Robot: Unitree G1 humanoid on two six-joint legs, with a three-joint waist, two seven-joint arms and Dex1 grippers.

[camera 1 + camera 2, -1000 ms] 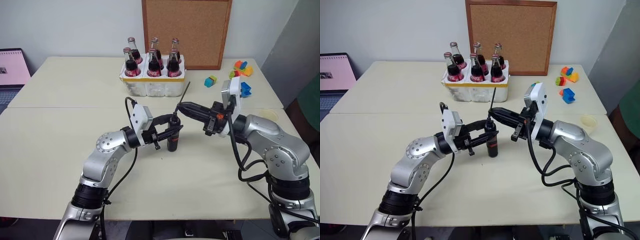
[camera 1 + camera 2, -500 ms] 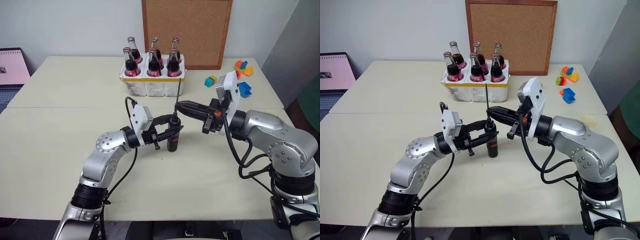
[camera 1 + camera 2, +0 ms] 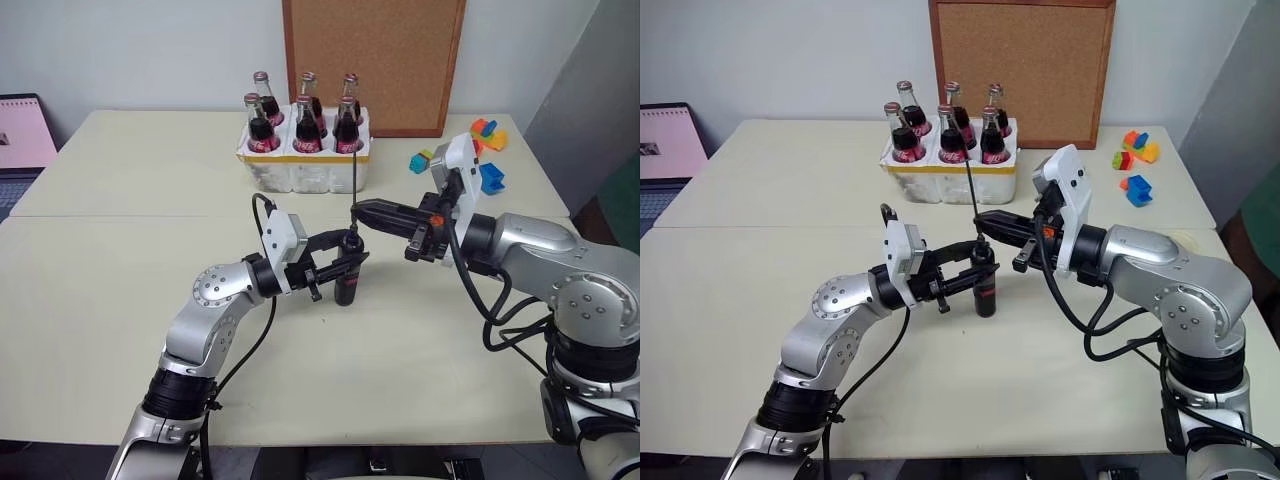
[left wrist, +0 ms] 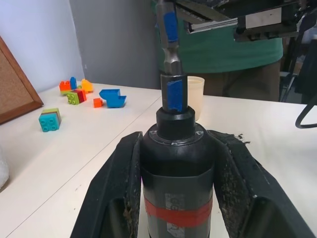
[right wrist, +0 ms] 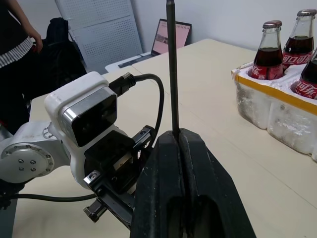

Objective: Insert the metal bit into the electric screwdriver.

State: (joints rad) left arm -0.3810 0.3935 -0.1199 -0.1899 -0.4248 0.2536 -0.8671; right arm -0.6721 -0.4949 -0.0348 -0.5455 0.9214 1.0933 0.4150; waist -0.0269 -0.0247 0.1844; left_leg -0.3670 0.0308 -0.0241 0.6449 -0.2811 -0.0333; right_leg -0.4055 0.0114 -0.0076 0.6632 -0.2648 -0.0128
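The electric screwdriver, black with a red band, is held upright above the table with my left gripper shut around its body. My right gripper is shut on the metal bit, a thin grey rod held nearly upright just above the screwdriver's nose. In the left wrist view the bit's lower end, marked blue, sits right at the opening of the nose; I cannot tell whether it has entered. The right wrist view shows the bit rising from between the shut fingers.
A white crate of cola bottles stands behind the grippers, with a cork board leaning on the wall. Coloured toy blocks lie at the back right and a laptop at the far left. A person stands nearby.
My right gripper has turned the bit from a slant to nearly upright and brought it over the screwdriver's nose. The left gripper and the screwdriver have stayed put.
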